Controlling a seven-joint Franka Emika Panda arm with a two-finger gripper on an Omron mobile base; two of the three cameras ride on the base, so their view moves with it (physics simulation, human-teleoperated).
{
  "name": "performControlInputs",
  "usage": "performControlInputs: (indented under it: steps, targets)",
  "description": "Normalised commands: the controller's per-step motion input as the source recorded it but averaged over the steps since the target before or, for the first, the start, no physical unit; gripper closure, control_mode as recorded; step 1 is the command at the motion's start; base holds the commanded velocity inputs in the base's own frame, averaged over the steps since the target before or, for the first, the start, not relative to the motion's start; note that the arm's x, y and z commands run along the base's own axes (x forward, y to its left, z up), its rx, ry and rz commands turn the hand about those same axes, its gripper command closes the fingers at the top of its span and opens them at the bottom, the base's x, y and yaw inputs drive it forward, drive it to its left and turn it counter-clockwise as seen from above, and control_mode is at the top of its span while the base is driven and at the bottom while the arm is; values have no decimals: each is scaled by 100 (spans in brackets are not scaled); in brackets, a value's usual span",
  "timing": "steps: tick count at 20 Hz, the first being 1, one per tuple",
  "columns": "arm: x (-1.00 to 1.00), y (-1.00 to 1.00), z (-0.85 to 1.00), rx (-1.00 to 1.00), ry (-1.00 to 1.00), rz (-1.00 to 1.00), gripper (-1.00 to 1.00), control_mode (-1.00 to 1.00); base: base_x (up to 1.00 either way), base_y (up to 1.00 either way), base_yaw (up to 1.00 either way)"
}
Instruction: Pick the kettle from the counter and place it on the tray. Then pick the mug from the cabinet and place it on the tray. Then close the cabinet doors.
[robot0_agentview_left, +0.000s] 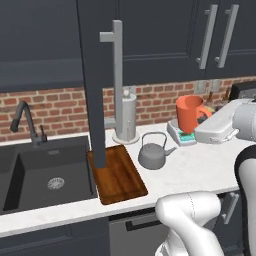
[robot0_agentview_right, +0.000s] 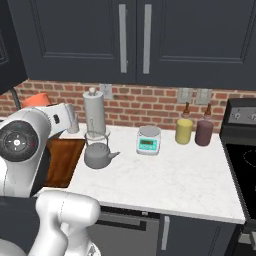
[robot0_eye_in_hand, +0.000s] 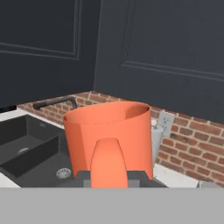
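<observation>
Jaws clamped on mug handle, mug held above worktop. Kettle on worktop beside tray at sink edge.

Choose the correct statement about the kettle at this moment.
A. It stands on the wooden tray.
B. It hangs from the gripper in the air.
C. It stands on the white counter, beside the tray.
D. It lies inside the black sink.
C: the kettle sits on the white counter just to the right of the tray, whose board is bare, while the gripper holds the orange mug in the air.
</observation>
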Motion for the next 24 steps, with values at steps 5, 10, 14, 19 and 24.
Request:
performControlInputs:
  steps: [5, 10, 14, 19, 24]
  targets:
    - [0, 0, -62, 0, 0, 10, 100, -100, 4, 0, 2]
    - [0, 0, -99, 0, 0, 17, 100, -100, 0, 0, 0]
    - [-1, 14, -99, 0, -3, 25, 100, -100, 0, 0, 0]
    - [0, 24, -90, 1, -5, 23, 100, -100, 0, 0, 0]
    - [2, 33, -96, 4, -8, 17, 100, -100, 0, 0, 0]
